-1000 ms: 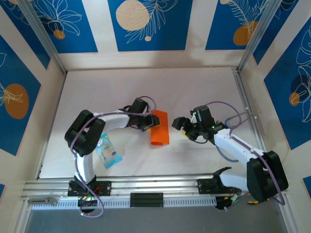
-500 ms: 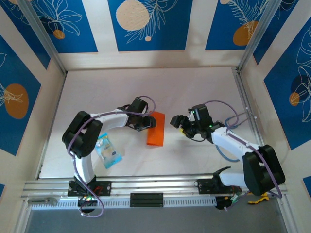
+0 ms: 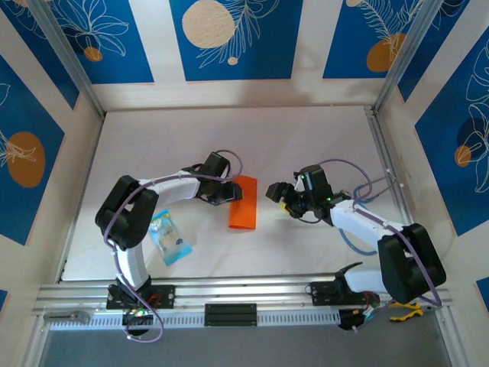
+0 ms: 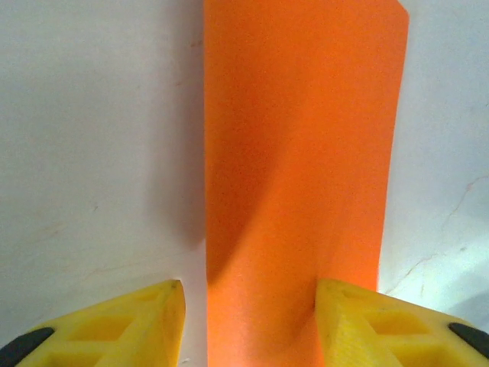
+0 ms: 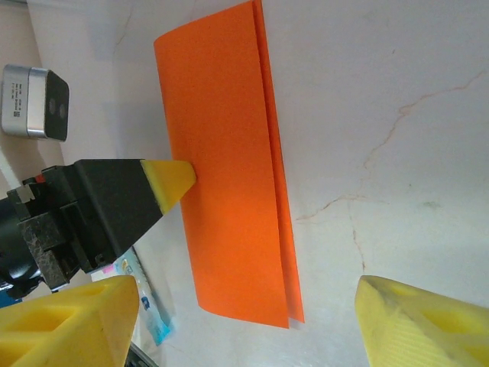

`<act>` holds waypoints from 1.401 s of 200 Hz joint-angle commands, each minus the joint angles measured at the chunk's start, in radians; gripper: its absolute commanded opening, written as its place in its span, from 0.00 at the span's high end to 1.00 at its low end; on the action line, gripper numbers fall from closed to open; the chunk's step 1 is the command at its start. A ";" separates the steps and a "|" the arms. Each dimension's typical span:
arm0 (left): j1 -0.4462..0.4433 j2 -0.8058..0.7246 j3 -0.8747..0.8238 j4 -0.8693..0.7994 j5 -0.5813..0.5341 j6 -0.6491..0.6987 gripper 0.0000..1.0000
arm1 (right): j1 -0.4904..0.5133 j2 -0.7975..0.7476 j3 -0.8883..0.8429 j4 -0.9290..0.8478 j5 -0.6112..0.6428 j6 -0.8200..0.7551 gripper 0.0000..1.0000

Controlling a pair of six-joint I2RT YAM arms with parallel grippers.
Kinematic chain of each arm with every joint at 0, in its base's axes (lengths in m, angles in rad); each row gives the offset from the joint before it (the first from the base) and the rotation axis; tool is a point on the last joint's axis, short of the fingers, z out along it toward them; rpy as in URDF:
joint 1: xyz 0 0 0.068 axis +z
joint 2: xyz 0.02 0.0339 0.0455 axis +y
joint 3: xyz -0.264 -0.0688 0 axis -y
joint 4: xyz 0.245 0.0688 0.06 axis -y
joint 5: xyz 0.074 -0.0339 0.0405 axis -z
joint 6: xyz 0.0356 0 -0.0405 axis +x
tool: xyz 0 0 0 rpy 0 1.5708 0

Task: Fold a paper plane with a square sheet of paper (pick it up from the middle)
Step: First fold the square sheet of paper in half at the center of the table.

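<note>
The square sheet of paper (image 3: 244,203), bright orange, lies folded in half as a long strip at the table's middle. In the right wrist view the paper (image 5: 221,168) shows two layers, the lower one peeking out along the right edge. My left gripper (image 3: 228,193) stands open at the strip's left side. In the left wrist view the paper (image 4: 298,138) runs up between the left gripper (image 4: 248,294) fingers, with the right fingertip (image 4: 344,306) resting on it and the left fingertip on bare table. My right gripper (image 3: 276,193) is open just right of the strip, apart from it, seen wide as the right gripper (image 5: 244,321).
A small blue and clear plastic packet (image 3: 170,238) lies by the left arm's base, and the packet (image 5: 149,306) shows beyond the strip's end. A metal rail (image 3: 229,294) runs along the near edge. Patterned walls close in the white table (image 3: 229,138).
The paper strip has become narrower and shifted a little left. My left gripper moved slightly left with it, jaws narrowing a bit. My right gripper moved left toward the strip.
</note>
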 commanded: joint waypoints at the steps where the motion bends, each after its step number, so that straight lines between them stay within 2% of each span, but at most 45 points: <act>1: 0.015 -0.005 0.018 -0.044 -0.018 0.028 0.52 | 0.006 0.017 -0.016 0.032 -0.042 0.005 0.26; 57: 0.014 0.020 0.017 -0.034 -0.003 0.020 0.52 | 0.008 0.034 -0.013 0.047 -0.049 0.010 0.28; 126: 0.005 0.060 0.036 -0.049 -0.032 0.002 0.46 | 0.010 0.044 -0.011 0.043 -0.043 0.006 0.28; 170: -0.003 0.072 0.040 -0.042 -0.047 -0.017 0.46 | 0.012 0.056 -0.013 0.049 -0.046 0.003 0.35; 280: -0.032 0.139 0.104 -0.123 -0.090 0.057 0.44 | 0.014 0.065 -0.017 0.050 -0.036 0.005 0.35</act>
